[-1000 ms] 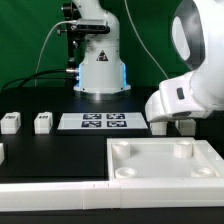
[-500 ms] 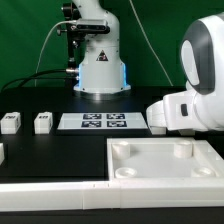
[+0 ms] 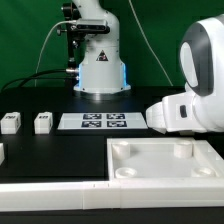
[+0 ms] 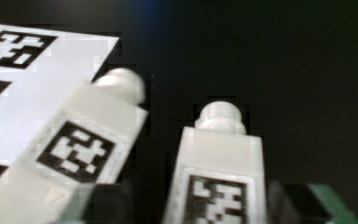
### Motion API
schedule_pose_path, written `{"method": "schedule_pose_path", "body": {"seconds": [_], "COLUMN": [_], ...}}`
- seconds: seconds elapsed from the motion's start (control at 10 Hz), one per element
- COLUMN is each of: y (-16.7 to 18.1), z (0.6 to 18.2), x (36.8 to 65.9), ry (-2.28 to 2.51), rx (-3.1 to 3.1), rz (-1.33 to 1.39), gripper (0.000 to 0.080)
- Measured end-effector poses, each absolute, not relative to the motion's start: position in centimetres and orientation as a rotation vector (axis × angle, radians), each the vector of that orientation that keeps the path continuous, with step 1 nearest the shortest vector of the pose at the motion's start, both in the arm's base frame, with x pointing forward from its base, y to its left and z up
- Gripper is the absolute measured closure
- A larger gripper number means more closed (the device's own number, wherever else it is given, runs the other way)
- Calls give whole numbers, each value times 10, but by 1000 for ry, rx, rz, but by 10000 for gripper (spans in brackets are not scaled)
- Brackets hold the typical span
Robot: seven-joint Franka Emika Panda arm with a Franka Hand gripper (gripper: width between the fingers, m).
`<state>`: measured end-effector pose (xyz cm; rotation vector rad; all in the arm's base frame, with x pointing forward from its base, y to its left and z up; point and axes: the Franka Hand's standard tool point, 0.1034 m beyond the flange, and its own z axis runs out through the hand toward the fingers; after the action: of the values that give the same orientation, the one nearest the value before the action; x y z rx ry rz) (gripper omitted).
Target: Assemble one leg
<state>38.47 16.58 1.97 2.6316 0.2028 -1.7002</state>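
Observation:
Two white legs lie side by side on the black table in the wrist view, each with a black-and-white tag and a round peg end. One leg [image 4: 91,138] lies next to the marker board [image 4: 16,70]. The other leg [image 4: 220,165] lies between my fingers. My gripper [image 4: 208,208] is open and straddles it, with a dark finger [image 4: 115,204] on each side and a narrow gap at each side. In the exterior view the gripper [image 3: 170,126] is low at the right of the marker board [image 3: 103,121], mostly hidden by the wrist housing. Two more legs [image 3: 10,122] [image 3: 42,122] lie at the left.
The large flat white tray-like part [image 3: 150,172] with round corner sockets lies in front of the arm. My own arm's base [image 3: 98,62] stands behind the marker board. A small white part shows at the left edge [image 3: 2,152].
The wrist housing has turned a little and levelled out a second ago. It has held still over the last half second. The parts have not moved.

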Motion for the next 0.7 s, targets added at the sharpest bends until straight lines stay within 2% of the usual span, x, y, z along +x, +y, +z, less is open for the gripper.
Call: {"method": "schedule_pose_path", "body": {"seconds": [0.7], "y": [166], "z": [23], "x": [386], "ry": [208], "rx": [2634], "rz": [-1696], "gripper": [512]}}
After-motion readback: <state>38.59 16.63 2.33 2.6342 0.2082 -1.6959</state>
